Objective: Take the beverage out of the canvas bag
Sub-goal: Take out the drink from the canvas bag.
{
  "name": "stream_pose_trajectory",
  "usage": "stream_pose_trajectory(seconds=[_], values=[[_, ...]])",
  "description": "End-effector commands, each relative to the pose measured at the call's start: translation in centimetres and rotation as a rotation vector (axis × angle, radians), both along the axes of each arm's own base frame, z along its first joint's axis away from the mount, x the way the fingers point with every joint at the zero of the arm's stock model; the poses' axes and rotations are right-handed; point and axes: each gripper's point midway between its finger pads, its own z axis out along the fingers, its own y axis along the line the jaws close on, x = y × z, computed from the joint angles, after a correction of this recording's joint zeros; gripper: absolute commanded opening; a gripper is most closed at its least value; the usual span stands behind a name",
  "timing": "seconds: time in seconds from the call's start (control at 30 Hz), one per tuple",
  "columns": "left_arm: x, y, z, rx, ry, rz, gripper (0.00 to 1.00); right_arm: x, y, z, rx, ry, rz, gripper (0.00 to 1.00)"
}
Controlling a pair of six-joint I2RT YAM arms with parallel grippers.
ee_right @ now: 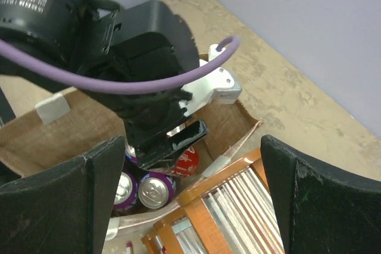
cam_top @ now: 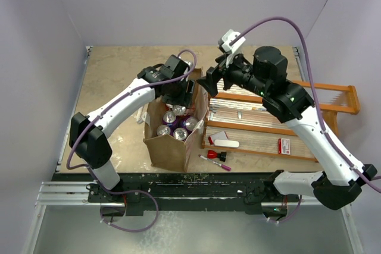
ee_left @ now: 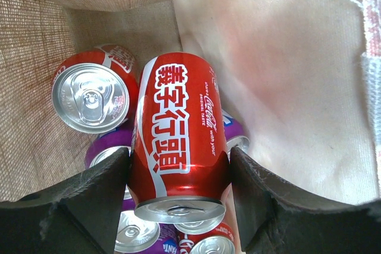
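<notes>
- Top view: the bag (cam_top: 171, 144) stands open at mid-table. The left gripper (cam_top: 180, 94) reaches down into its far end.
- What it holds is mostly hidden under the wrist here. Only silver and purple can tops (cam_top: 178, 126) show in the bag.
- The right gripper (cam_top: 212, 78) hangs just beside the bag's far right corner, over the rack (cam_top: 333, 96), with nothing in it.
- On the rack near the bag lie a white bar (cam_top: 226, 143) and a small red box (cam_top: 284, 146); a marker lies on the table in front of the rack.

- Left wrist view: the left gripper (ee_left: 178, 162) is clamped on the red can (ee_left: 178, 141), one jaw pressed to each side of its lower half.
- The can is tilted, its silver end toward the camera, and sits above the other cans inside the bag.
- A second red can (ee_left: 90, 96) stands upright just beside it on the left, touching it.
- Purple cans (ee_left: 107, 153) lie below, partly covered by the held can and the jaws.
- The bag wall (ee_left: 286, 75) is close on the right.

- Right wrist view: the right gripper (ee_right: 191, 171) has its jaws spread wide, holding nothing and touching nothing.
- Between them, farther off, the left gripper sits in the bag mouth with a patch of the red can (ee_right: 188, 160) showing under it. The rest is hidden by the black wrist and its purple cable (ee_right: 149, 81).
- Two purple cans (ee_right: 156, 190) stand beside it in the bag.
- The rack's orange frame (ee_right: 205, 197) lies against the bag's near edge, cut off at the bottom of the view.
</notes>
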Motion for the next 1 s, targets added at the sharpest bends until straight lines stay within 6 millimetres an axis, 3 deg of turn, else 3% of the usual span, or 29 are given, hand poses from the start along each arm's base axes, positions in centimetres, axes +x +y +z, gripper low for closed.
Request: stream_pose_trajectory(seconds=[0.0,0.17,0.33,0.63,0.73,0.97], values=[[-0.7,-0.2,4.5,-0.099,-0.062,0.001,0.0,-1.3,1.6,0.0,-0.087,-0.135,0.134,0.95],[-0.9,0.3,4.6,-0.101,-0.067,0.016,0.0,-3.1,3.4,-1.7,-0.197,-0.244,0.272,0.93],[-1.0,0.5,4.8,-0.108,-0.072,0.018,0.0,-3.5,4.2,-2.6,-0.272,-0.382,0.353,0.93],[-1.7,1.4,5.3,-0.108,-0.092,0.023,0.0,-5.1,5.3,-6.1,-0.358,-0.54,0.538,0.98],[-1.9,1.7,5.8,-0.098,-0.095,0.025,0.0,-4.8,6.1,-6.0,-0.316,-0.591,0.533,1.0],[-2.7,2.5,6.2,-0.101,-0.093,0.039,0.0,-3.5,8.1,-8.9,-0.297,-0.571,0.556,1.0]])
